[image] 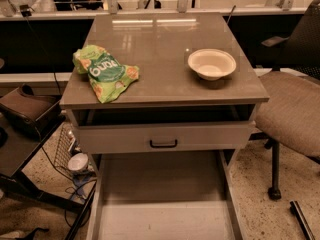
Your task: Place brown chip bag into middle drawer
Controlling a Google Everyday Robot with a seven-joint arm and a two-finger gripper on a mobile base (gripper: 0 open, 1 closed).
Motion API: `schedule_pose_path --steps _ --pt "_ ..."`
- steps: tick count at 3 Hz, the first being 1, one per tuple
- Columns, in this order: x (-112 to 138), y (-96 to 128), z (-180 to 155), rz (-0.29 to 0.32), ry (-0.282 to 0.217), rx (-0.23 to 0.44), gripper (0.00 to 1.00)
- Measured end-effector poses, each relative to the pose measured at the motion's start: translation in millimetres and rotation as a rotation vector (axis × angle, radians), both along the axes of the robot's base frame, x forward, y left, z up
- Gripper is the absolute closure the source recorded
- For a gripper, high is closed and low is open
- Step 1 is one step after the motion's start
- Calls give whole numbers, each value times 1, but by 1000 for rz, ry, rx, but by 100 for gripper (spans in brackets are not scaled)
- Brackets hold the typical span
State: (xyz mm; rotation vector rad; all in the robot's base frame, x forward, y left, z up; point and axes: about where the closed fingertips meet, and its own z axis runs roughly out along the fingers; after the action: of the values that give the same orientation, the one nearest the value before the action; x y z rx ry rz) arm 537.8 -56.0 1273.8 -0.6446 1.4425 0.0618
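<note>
The middle drawer point(160, 194) is pulled out at the bottom of the view, a wide grey tray with a bare flat floor and thin side walls. The brown chip bag is out of view. My gripper and arm are out of view too. Above the tray is a grey drawer front with a black handle point(163, 143), slightly pulled out under the cabinet top point(165, 39).
A green chip bag point(105, 73) lies on the left of the cabinet top and a white bowl point(211, 64) on the right. An office chair point(295, 109) stands at the right. A dark low stand point(25, 119) and cables sit at the left.
</note>
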Motion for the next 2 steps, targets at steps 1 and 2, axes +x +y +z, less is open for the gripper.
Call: schedule_pose_path --steps 1,2 --pt "-18 -15 -32 -39 72 12 100" --pt "-22 -10 -26 -35 60 6 100"
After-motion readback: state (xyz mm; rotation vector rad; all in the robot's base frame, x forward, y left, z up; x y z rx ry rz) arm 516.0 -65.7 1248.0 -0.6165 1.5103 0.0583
